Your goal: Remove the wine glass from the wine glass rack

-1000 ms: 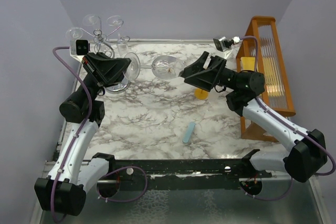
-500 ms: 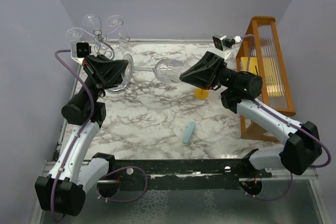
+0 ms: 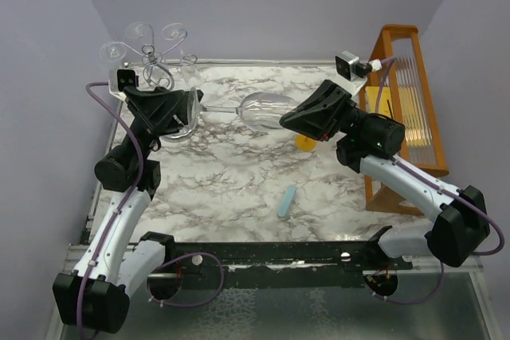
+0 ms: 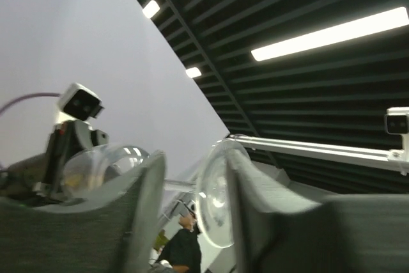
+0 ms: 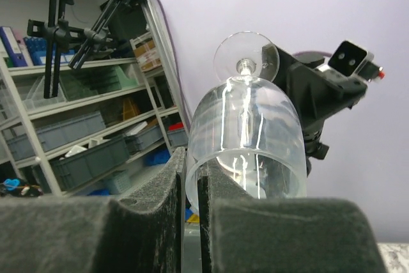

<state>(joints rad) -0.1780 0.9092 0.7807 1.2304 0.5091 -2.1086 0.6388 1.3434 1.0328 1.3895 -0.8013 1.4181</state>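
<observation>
While the wine glass (image 3: 267, 107) hung on its side above the marble table (image 3: 231, 173), bowl to the right and foot to the left, it lay between the two arms and to the right of the wine glass rack (image 3: 153, 60), which stood at the far left corner with other glasses on its curled arms. The right gripper (image 3: 288, 117) was pinched on the wall of the bowl at its rim; the right wrist view showed the glass wall caught in the narrow slot between the two pads. The left gripper (image 3: 191, 107) was spread, with the round foot (image 4: 214, 202) standing between its fingers (image 4: 255, 202), close against one and apart from the other; whether it touched either could not be settled.

Progress, as judged: the glass appeared still free of the rack's arms, so the placing itself looked yet to be done. What remained was to draw the foot out from between the left fingers and put the glass onto the stand.

Compared with a second earlier, the bowl had moved rightward and the stem had levelled out, the right arm having pulled back toward the orange wooden rack (image 3: 402, 101). The left arm had altered little. The blue object (image 3: 287, 201) on the table had not moved.
</observation>
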